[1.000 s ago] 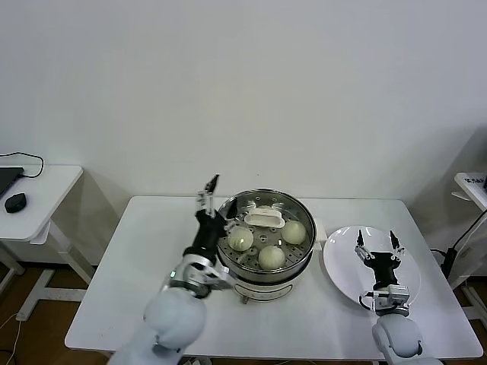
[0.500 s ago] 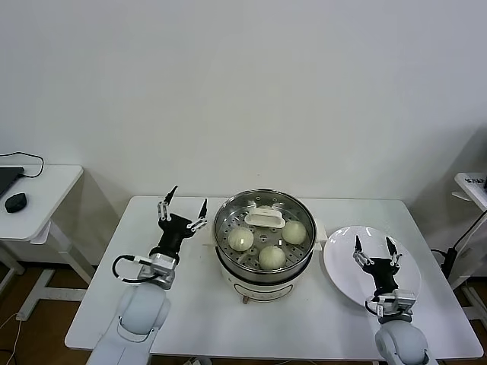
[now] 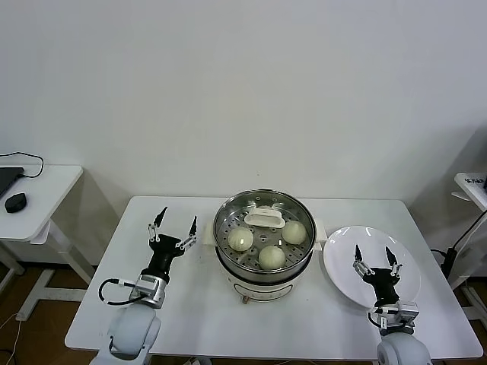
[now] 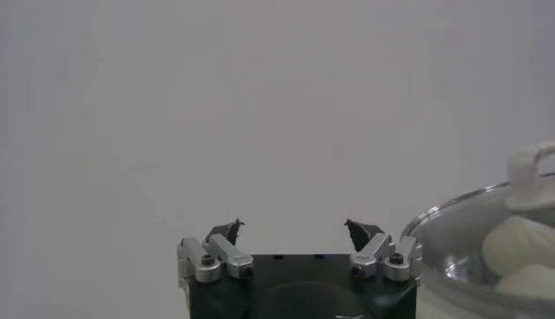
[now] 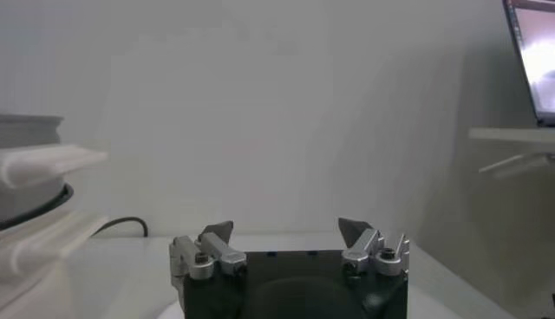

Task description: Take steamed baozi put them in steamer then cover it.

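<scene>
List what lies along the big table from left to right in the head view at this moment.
left gripper, open and empty → steamer with its cover on and three steamed baozi visible inside → white plate → right gripper, open above the plate.

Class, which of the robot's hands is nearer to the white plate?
Right. The right hand hovers open over the white plate; the left hand is across the steamer, on its far side.

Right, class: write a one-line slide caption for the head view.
Lidded steamer holding baozi, empty plate beside it, left end effector and right end effector both open.
</scene>
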Tool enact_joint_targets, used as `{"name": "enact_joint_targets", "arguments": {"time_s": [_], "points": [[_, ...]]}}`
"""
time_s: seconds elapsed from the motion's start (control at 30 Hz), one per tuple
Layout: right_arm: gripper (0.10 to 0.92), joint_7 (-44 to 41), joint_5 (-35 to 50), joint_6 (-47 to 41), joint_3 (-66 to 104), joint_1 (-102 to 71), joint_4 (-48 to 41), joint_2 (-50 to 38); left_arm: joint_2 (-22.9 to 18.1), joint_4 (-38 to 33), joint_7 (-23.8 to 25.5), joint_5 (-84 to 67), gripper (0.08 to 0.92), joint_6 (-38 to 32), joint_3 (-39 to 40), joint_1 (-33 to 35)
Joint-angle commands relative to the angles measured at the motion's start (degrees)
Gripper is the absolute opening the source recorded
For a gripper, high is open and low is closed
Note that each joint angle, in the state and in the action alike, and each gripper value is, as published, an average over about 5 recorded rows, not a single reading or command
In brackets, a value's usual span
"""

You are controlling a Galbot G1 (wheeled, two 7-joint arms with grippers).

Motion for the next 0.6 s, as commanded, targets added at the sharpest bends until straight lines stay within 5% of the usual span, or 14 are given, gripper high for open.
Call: {"name": "enact_joint_targets", "arguments": {"time_s": [0.03,0.6], "points": [[0.823,-1.2,-0.7,2.7,0.7,-2.1,0.7,0.8,-0.2,1.0,0.6,-1.7,0.823,-4.9,-1.6,5.0],[0.823,-1.6,-1.4,3.2,0.5,-4.3,1.7,1.8,-0.1,0.5,1.2,-1.1,0.823,-6.0,-1.4,6.8]]}}
